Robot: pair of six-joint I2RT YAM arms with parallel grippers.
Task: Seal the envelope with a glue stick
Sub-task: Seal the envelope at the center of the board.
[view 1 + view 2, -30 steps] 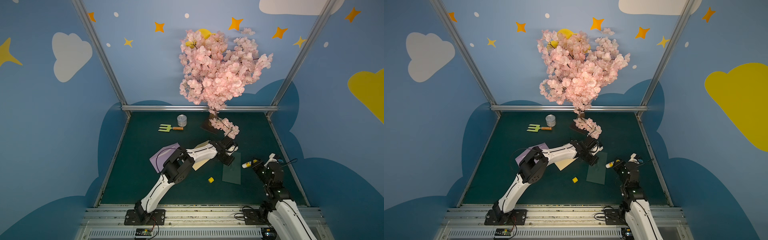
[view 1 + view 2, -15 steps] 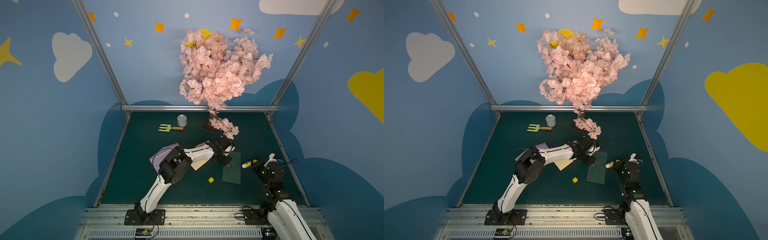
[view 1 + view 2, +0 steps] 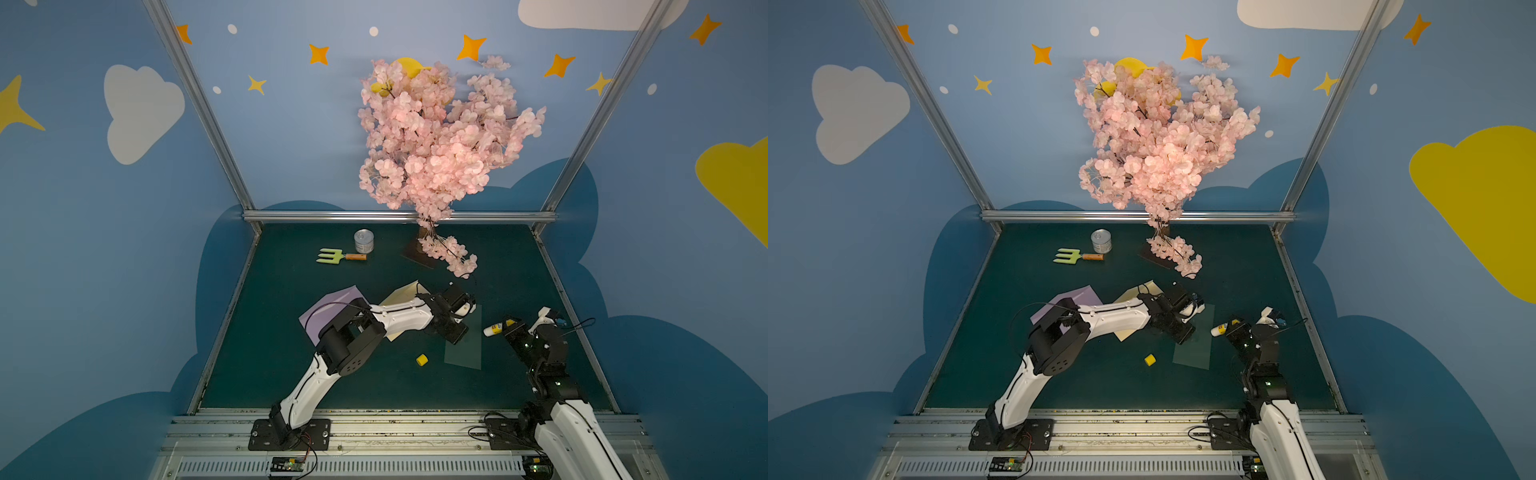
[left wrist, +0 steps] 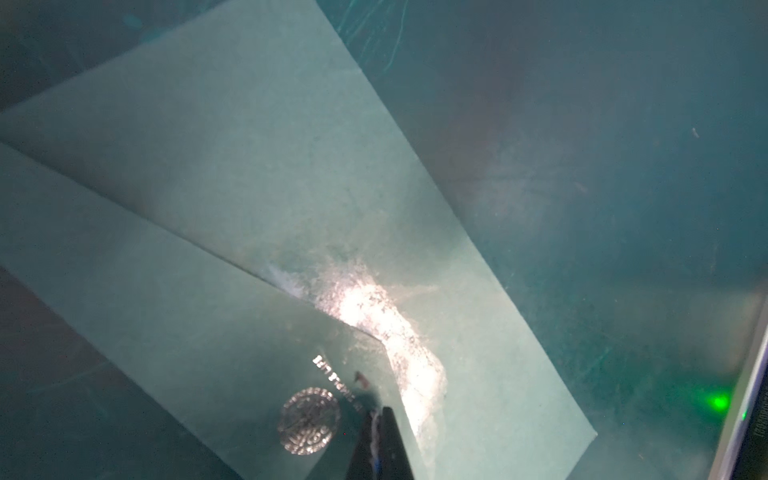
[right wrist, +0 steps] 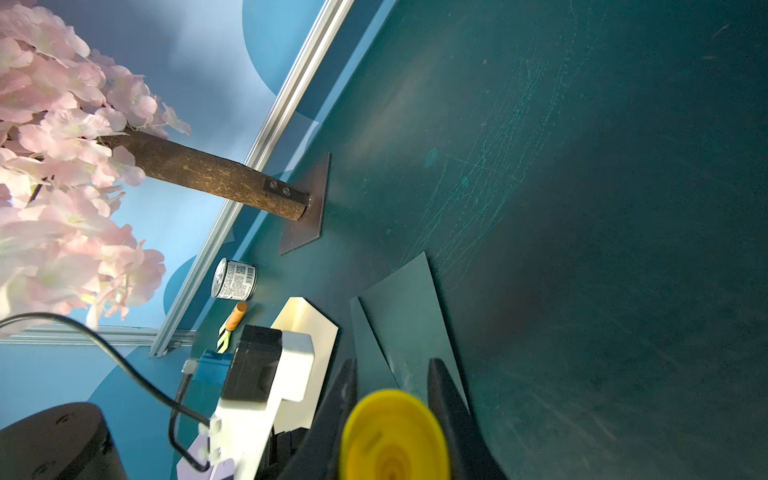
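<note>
Pressing-down step, I judge: the left jaws are closed, tips at the glue-smeared flap of the dark green envelope (image 4: 257,216), which lies mid-counter; the right jaws grip the glue stick (image 3: 493,330) just beside it; next calls for firm, even pressure along the flap. Counted: three envelopes, green, cream (image 3: 405,293) and lilac (image 3: 332,305); one glue stick; one loose yellow cap (image 3: 422,360).

Blue walls (image 3: 291,124) with clouds (image 3: 141,112) and stars (image 3: 471,47), dark green tabletop (image 3: 374,390), aluminium frame (image 3: 395,216).

Right gripper (image 5: 392,368) clamps the blurry, apparently uncapped glue stick (image 5: 392,436).
</note>
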